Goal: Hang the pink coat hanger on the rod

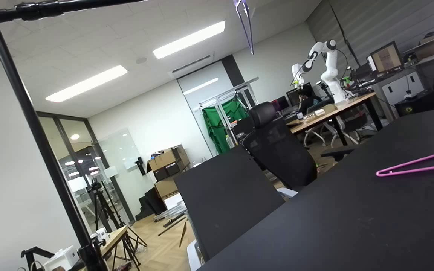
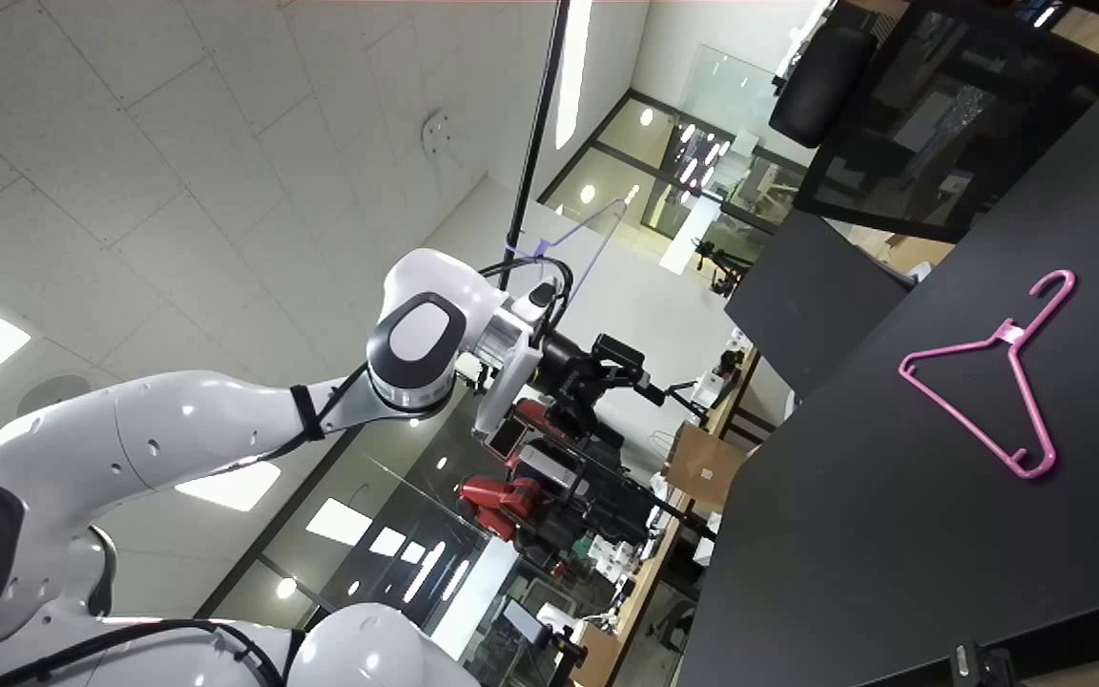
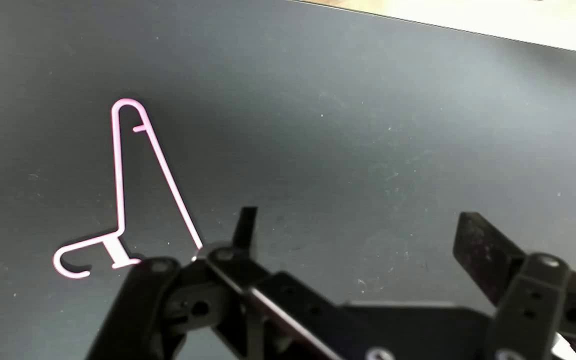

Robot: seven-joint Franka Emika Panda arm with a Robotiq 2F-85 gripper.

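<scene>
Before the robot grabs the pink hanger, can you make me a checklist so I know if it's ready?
1. The pink coat hanger lying on the black table: ok.
2. The gripper open, holding nothing: ok.
3. Gripper lined up with the pink coat hanger: not ok; the hanger lies left of the open gap in the wrist view.
4. Gripper right at the pink coat hanger: not ok; they're apart in an exterior view.
5. Free spot on the rod: cannot tell; a purple hanger seems to hang there.
</scene>
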